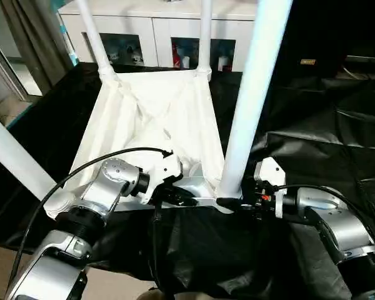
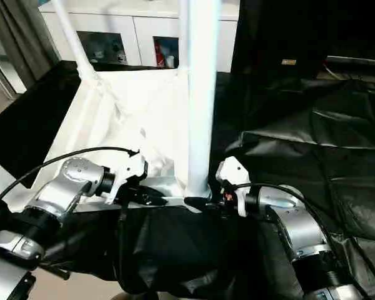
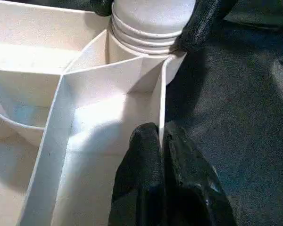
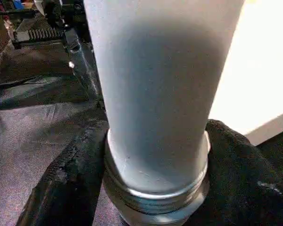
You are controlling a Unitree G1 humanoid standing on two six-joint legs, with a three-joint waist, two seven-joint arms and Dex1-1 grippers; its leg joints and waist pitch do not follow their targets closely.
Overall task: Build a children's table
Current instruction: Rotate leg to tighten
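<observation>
The white tabletop [image 1: 156, 119] lies upside down on black cloth, ribs facing up. Four white legs stand in its corner sockets: far left [image 1: 97, 37], far right [image 1: 204, 34], near left [image 1: 12, 156] and near right [image 1: 256, 94]. My left gripper [image 1: 186, 200] is shut on the tabletop's near rim, and the left wrist view shows its fingers [image 3: 141, 155] pinching that thin wall [image 3: 161, 108] just beside the near right socket. My right gripper [image 1: 227, 202] is shut on the ringed base [image 4: 155, 197] of the near right leg, with one black finger [image 4: 70, 174] on either side.
Black cloth [image 1: 312, 125] covers the floor around and under the tabletop, wrinkled on the right. White cabinets with glass fronts [image 1: 162, 31] stand right behind the far legs. A curtain [image 1: 31, 37] hangs at the back left. A black cable [image 1: 81, 165] arcs over my left forearm.
</observation>
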